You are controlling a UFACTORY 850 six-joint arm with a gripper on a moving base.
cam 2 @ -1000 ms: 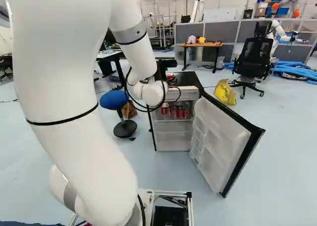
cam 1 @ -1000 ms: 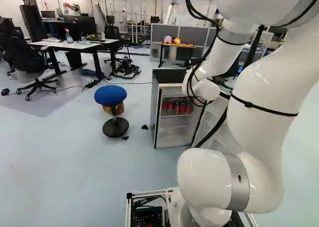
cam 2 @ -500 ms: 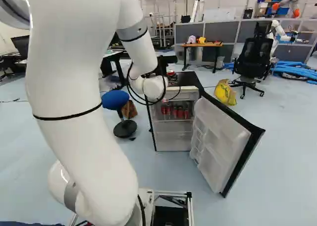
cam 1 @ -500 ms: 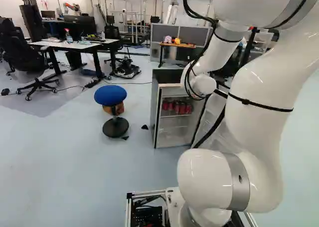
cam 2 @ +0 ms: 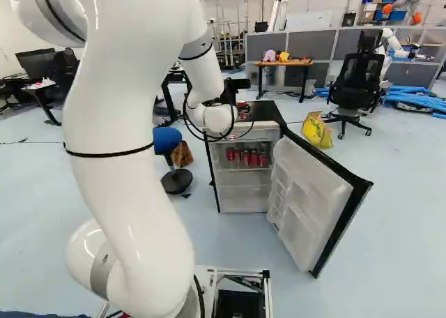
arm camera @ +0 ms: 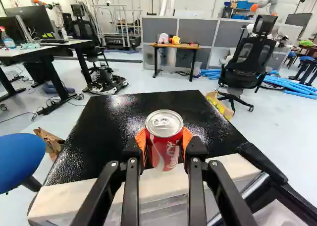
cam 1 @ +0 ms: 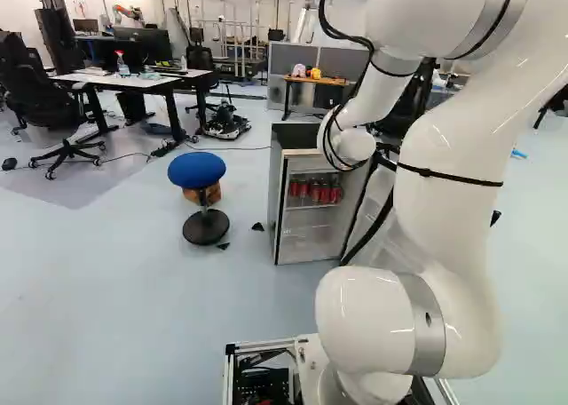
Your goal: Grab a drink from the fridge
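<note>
The big white arm (cam 2: 125,192) goes up from its base and bends over to the fridge. At its end, the black gripper (cam 2: 242,109) has a red can (arm camera: 165,141) held tight. Its two fingers stand as far apart as the can is wide, and the orange pads (arm camera: 141,141) touch it on both sides. The can is upright, with its shiny lid up, at the front edge of the fridge's black top. I can't tell if its bottom touches the fridge.

The fridge (cam 2: 268,111) is wide open. Its door (cam 2: 313,192) swings out toward the base, on the right of the right base view. More red cans (cam 2: 255,157) stand in a row on a shelf inside.

A blue stool (cam 1: 197,169) is near the fridge, on its left in the left base view. A brown thing (cam 2: 182,154) is just behind the stool. Past the fridge, a yellow bag (cam 2: 317,131) sits on the floor near a black chair (cam 2: 357,81). Farther off is a wooden table (cam 2: 300,63) with a pink toy (arm camera: 163,38) and a yellow toy (arm camera: 176,40) on it. Gray panels (cam 2: 306,47) stand behind the table.
</note>
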